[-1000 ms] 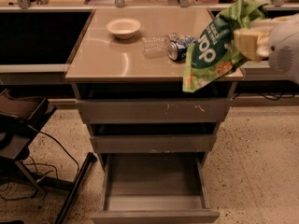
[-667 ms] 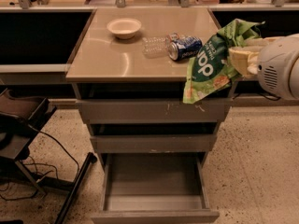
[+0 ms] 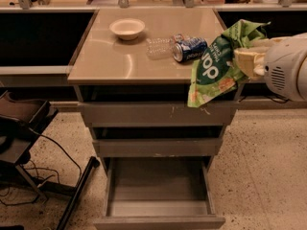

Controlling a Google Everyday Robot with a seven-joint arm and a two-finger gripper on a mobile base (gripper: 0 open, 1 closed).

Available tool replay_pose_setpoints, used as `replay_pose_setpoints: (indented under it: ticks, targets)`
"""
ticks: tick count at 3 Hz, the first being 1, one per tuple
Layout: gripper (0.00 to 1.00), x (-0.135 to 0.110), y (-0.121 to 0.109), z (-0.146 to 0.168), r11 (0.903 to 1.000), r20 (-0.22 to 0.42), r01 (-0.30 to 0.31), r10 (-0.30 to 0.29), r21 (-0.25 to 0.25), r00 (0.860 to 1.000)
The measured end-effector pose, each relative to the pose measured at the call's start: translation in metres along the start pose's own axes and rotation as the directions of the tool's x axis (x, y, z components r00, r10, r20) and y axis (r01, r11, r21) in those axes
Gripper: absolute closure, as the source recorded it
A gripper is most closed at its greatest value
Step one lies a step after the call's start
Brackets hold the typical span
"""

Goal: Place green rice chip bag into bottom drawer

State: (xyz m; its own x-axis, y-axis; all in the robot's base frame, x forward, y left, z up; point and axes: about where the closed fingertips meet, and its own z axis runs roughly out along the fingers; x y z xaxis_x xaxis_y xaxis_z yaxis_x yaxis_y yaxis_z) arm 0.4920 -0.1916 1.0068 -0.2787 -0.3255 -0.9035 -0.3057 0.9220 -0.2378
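Note:
The green rice chip bag (image 3: 214, 67) is crinkled bright green with large white letters. It hangs in the air off the right front corner of the counter, in front of the top drawer. My gripper (image 3: 245, 60) is shut on the bag's upper right part and comes in from the right edge of the view. The bottom drawer (image 3: 158, 215) is pulled out and open, a plain grey tray low in the view, below and left of the bag.
On the counter (image 3: 115, 61) stand a white bowl (image 3: 127, 28), a clear plastic bottle (image 3: 158, 48) lying down and a blue soda can (image 3: 188, 48) on its side. The scratched top drawer (image 3: 153, 113) and middle drawer (image 3: 153, 146) are nearly closed. A dark chair base (image 3: 29, 147) with cables stands at left.
My gripper has carried the bag a little down, by the counter's front right corner.

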Motion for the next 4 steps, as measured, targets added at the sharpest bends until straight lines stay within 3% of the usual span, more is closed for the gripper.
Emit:
replay_pose_setpoints:
  ticks: [1, 2, 3, 4]
  targets:
    - [1.00, 0.070, 0.009, 0.034, 0.9943, -0.057, -0.079, 0.075, -0.071, 0.995]
    - [1.00, 0.181, 0.034, 0.077, 0.9632, -0.152, -0.198, 0.172, -0.181, 0.973]
    - [1.00, 0.213, 0.038, 0.091, 0.9405, -0.175, -0.266, 0.232, -0.211, 0.957]
    - [1.00, 0.213, 0.038, 0.091, 0.9405, -0.175, -0.266, 0.232, -0.211, 0.957]
